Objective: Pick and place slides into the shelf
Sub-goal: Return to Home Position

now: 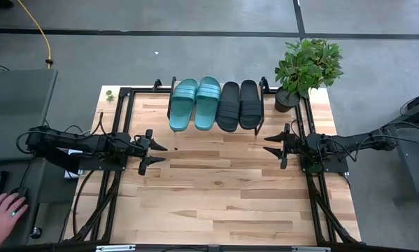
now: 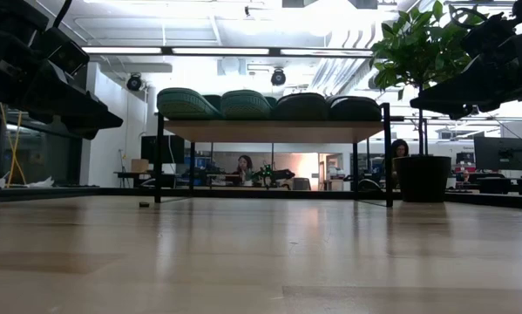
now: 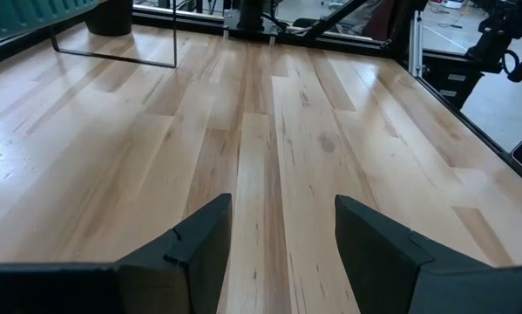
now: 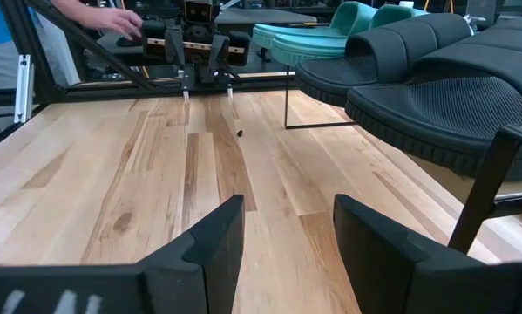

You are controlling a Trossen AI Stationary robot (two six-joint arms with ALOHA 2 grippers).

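Note:
Two teal slides and two black slides lie side by side on the shelf at the table's far edge, soles down on its top board. The low view shows the slides in a row on the board. The black slides fill the right wrist view's upper right. My left gripper hovers open over the table's left side. My right gripper hovers open over the right side. Both are well short of the shelf and hold nothing.
A potted plant stands at the far right corner beside the shelf. A small dark speck lies on the tabletop. A person's hand rests off the table at the near left. Bare wood spreads between the arms.

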